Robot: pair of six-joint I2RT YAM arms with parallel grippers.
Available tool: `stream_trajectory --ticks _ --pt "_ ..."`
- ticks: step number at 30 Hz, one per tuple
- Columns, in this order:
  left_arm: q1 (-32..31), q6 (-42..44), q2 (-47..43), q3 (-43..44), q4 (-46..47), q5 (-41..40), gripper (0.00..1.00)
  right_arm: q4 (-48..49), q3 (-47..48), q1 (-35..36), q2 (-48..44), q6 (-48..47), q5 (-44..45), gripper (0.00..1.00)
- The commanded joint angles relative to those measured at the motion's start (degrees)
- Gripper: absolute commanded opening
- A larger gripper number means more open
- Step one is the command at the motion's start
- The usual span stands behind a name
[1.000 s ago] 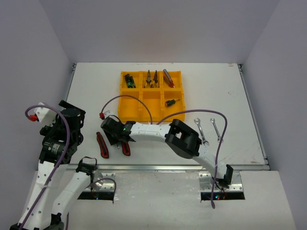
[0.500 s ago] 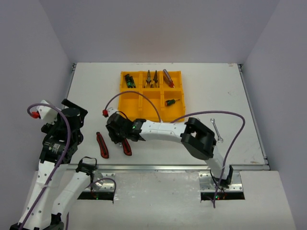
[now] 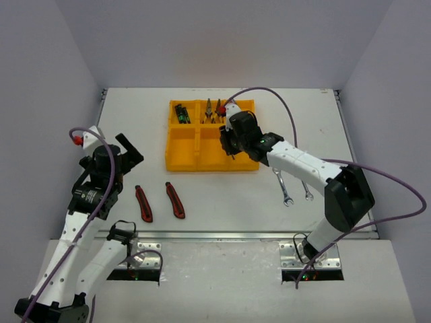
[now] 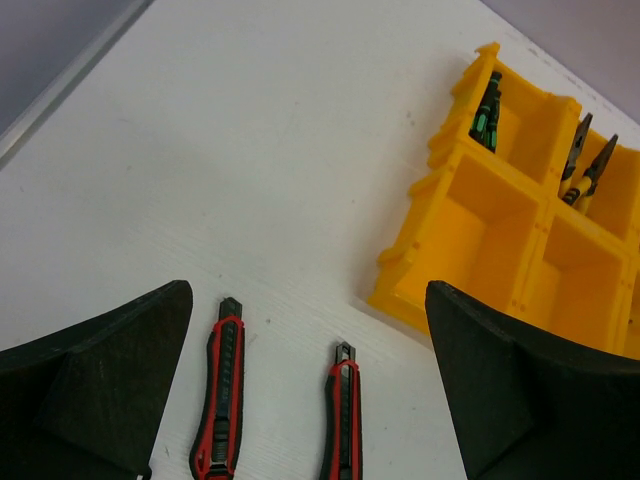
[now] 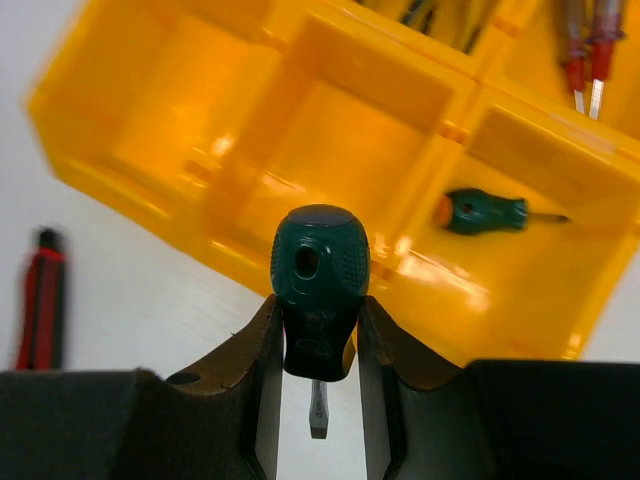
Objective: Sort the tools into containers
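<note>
My right gripper [image 3: 231,143] hangs over the near right part of the yellow tray [image 3: 180,161], shut on a green-handled screwdriver [image 5: 314,285] whose blade points down. Another green screwdriver [image 5: 482,212] lies in the near right compartment. Dark green drivers [image 3: 182,112] fill the far left compartment and pliers [image 3: 213,111] the far middle one. Two red-black utility knives [image 3: 143,204] [image 3: 176,200] lie on the table in front of the tray. My left gripper [image 4: 307,292] is open above them, holding nothing.
Two silver wrenches [image 3: 283,185] [image 3: 303,183] lie on the table to the right of the tray, under my right arm. Red-tipped screwdrivers [image 5: 585,45] sit in the far right compartment. The two near left compartments [image 4: 480,225] hold nothing.
My right gripper has lifted from beside the knives and swung back right over the tray, carrying the green screwdriver. My left arm has moved right, toward the knives.
</note>
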Motion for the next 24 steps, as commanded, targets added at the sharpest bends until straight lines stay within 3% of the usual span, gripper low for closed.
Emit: stream_trajectory --ticks 1,6,13,14,16,18,20,24 --pt "0.4 5.3 1.3 -0.4 6.4 7.6 1.0 -1.7 0.3 -4.9 1.8 -16.8 0.7 0.1" --pt "0.4 6.4 2.0 -1.4 7.9 10.7 1.0 -3.3 3.1 -13.9 5.4 -13.9 -3.2 0.13" --pt "0.3 7.3 3.8 -1.2 8.2 12.9 1.0 -4.1 8.6 -14.5 12.3 -12.1 -5.3 0.32" --pt "0.3 7.3 3.9 -1.2 8.2 13.0 1.0 -4.9 10.2 -14.5 13.6 -12.0 -4.6 0.39" --pt "0.3 7.4 3.8 -1.4 8.3 13.2 1.0 -6.8 12.6 -14.4 15.2 -11.7 -2.4 0.66" --pt "0.2 7.5 3.6 -1.5 8.5 13.6 1.0 -8.0 13.5 -14.4 15.0 -11.2 -2.2 0.8" --pt "0.1 7.8 3.7 -1.7 8.8 14.4 1.0 -8.5 13.2 -14.4 13.2 -10.5 -2.4 0.91" --pt "-0.3 8.3 6.1 -1.7 8.9 15.6 1.0 -10.3 9.9 -14.4 4.6 -6.7 -1.1 0.98"
